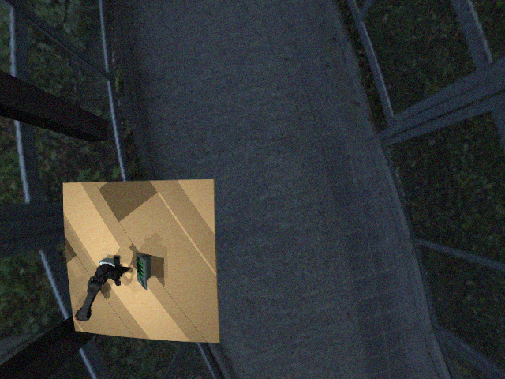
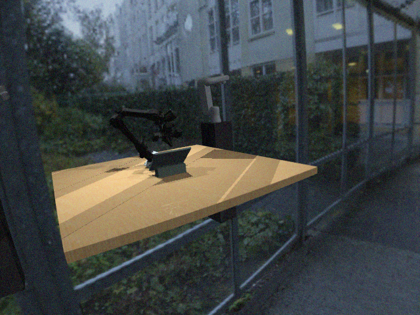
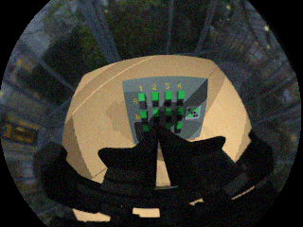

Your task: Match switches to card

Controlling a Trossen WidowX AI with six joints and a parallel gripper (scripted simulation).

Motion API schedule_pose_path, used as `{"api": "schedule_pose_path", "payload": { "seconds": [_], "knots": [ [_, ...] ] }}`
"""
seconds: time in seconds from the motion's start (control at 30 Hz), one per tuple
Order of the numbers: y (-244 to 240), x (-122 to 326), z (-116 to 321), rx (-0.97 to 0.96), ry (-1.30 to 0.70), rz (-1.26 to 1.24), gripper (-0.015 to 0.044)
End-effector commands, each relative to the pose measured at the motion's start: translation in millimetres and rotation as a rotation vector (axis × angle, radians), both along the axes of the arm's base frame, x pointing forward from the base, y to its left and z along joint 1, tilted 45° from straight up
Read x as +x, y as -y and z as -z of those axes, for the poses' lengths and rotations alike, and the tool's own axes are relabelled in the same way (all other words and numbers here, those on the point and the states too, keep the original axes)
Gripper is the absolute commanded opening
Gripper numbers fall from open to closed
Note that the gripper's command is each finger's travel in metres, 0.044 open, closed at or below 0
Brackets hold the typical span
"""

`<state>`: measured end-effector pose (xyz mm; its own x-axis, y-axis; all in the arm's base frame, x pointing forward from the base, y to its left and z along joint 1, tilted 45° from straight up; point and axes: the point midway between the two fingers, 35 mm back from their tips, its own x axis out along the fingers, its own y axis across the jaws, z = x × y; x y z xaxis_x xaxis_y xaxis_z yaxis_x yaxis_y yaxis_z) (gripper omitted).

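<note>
The tilted grey panel (image 1: 144, 283) (image 2: 169, 159) (image 3: 130, 88) carries a grid of switches with columns 1 to 4 and rows A and B labelled; a third row is partly hidden behind the fingers. In the wrist view, row A switches, such as A1 (image 3: 142, 97) and A4 (image 3: 181, 96), show bright green far halves and dark near halves. Shadow dims row B, and raised halves there are hard to tell. The small card (image 3: 192, 113) is right of the grid, its squares too blurred to read surely. My gripper (image 1: 129, 268) (image 2: 170, 145) (image 3: 157, 127) is shut and empty, its tips over the panel's near part in the wrist view.
The panel stands on a grey block (image 2: 171, 170) on the wooden table (image 1: 187, 309) (image 2: 135, 216). Shadow bands cross the table. A white-and-grey object (image 1: 106, 261) lies beside the arm. Another pale arm-like shape (image 2: 212, 98) stands on a dark post behind the table.
</note>
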<state>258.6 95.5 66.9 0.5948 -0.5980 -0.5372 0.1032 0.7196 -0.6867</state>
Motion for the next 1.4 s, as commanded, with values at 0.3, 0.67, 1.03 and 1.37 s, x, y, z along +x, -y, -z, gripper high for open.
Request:
{"api": "schedule_pose_path", "payload": {
  "seconds": [0.3,0.67,1.03,1.37],
  "knots": [
    [7.9,-36.7,53.3,-0.006,0.002,-0.004,0.0000],
    [28.1,-19.1,68.4,-0.013,0.019,-0.013,0.0000],
    [34.9,-12.1,74.7,-0.012,0.019,-0.014,0.0000],
    [37.2,-10.0,76.5,-0.013,0.019,-0.014,0.0000]
  ]
}}
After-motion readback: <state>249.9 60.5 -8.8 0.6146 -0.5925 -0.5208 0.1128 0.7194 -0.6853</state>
